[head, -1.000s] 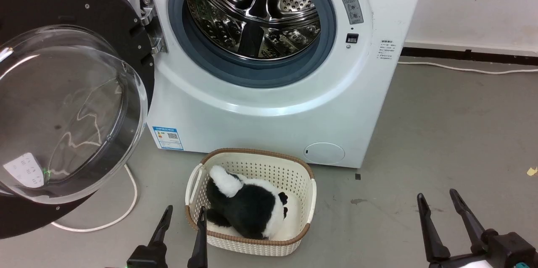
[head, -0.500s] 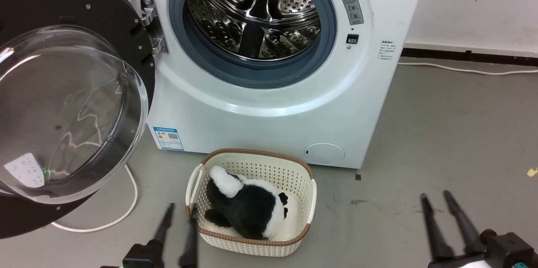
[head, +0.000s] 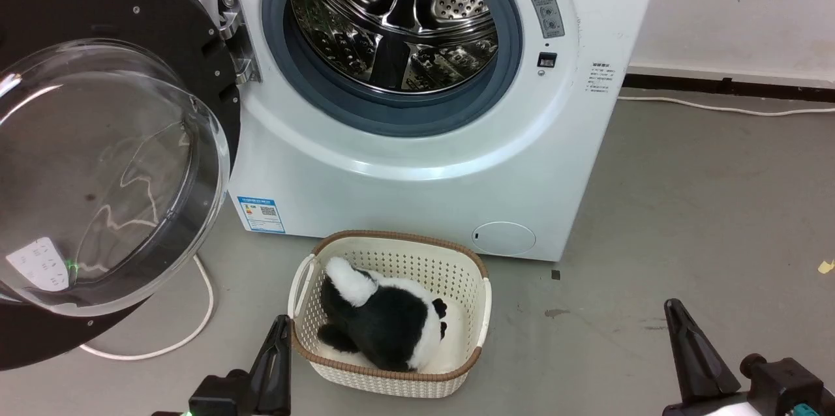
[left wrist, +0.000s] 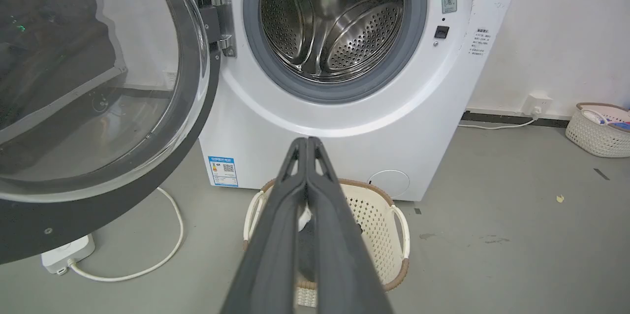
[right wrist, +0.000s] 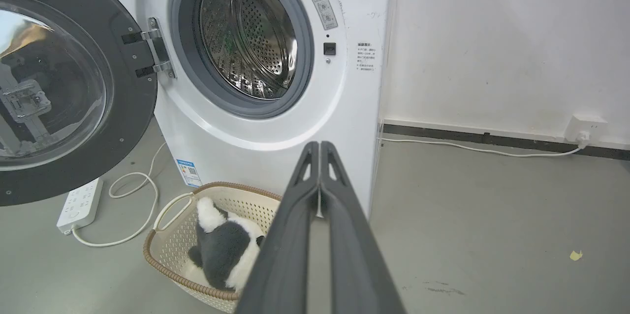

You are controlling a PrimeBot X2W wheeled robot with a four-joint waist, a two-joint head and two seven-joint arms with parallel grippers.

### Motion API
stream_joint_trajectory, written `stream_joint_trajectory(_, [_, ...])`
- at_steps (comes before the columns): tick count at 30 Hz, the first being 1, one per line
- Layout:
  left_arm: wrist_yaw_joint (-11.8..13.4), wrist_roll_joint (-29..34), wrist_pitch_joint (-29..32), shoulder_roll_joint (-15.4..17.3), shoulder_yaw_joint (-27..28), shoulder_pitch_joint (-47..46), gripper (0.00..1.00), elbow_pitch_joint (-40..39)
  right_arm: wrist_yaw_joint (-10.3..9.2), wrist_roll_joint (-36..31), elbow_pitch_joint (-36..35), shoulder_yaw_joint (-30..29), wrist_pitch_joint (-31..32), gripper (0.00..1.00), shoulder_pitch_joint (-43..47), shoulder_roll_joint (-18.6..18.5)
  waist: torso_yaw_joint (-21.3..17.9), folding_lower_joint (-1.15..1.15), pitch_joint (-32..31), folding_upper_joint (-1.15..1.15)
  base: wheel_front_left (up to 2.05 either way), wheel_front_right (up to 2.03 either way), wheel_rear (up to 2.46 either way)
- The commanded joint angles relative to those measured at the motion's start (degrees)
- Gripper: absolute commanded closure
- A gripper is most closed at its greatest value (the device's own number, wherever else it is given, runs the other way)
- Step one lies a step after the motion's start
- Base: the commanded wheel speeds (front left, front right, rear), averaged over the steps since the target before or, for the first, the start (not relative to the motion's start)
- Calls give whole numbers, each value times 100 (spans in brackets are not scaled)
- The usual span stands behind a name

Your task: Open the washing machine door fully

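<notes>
Standing wide open at 9 o'clock of the washing machine, the washing machine door hangs off its hinge with its inner face turned out toward the cam. It's round, so no long axis. Glossy black ring w/ a bulging clear glass bowl that carries reflections. Left gripper at 7 o'clock and right gripper at 5 o'clock in head view: fingers pressed together, gripping nothing. 1 s ago both pairs were spread apart; door pos. unchanged.

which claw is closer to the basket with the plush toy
Left. The left claw, shut, sits close beside the basket's left rim. The right claw, also shut, is far off to the basket's right.
</notes>
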Motion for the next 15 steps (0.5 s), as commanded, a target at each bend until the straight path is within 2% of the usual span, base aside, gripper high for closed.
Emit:
stream_joint_trajectory(1, [-21, 66, 43, -34, 54, -50, 100, -26, 0, -39, -25, 15, 25, 100, -52, 3, -4, 0, 1, 0, 0, 0, 0])
stream_joint_trajectory(15, [-98, 203, 206, -93, 192, -106, 100, -74, 1, -102, -63, 46, 189, 100, -112, 6, -37, 0, 10, 0, 0, 0, 0])
